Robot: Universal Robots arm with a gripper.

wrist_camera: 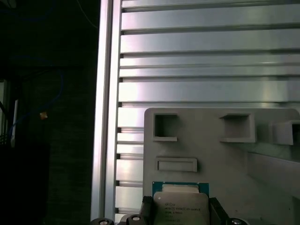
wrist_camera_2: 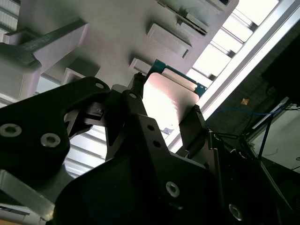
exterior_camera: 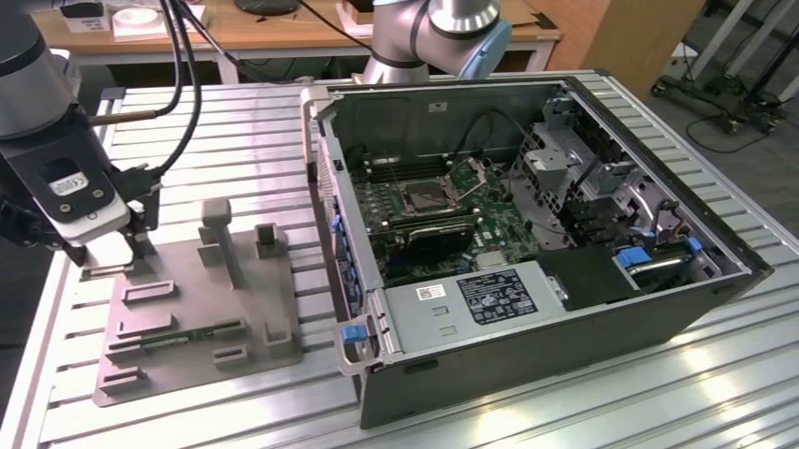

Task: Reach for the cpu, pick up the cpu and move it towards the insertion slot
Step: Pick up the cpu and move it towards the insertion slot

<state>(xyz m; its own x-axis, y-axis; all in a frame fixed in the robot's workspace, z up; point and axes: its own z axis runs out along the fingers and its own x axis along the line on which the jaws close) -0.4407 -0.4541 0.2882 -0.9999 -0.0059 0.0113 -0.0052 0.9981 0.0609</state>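
Black gripper (wrist_camera_2: 165, 104) fingers (wrist_camera_2: 194, 123) clamped on opposite edges of the cpu (wrist_camera: 180, 210), as we see in both wrist views, held at the grey tray (exterior_camera: 200, 313) edge, insertion slot (exterior_camera: 431, 196) well apart on the green motherboard (exterior_camera: 500, 229) inside the computer case (exterior_camera: 675, 309)

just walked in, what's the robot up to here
The arm's gripper has its fingers closed on the cpu, over the grey tray at the exterior view's left. The insertion slot sits on the motherboard inside the open computer case, toward the exterior view's right, so the cpu is not near it yet.
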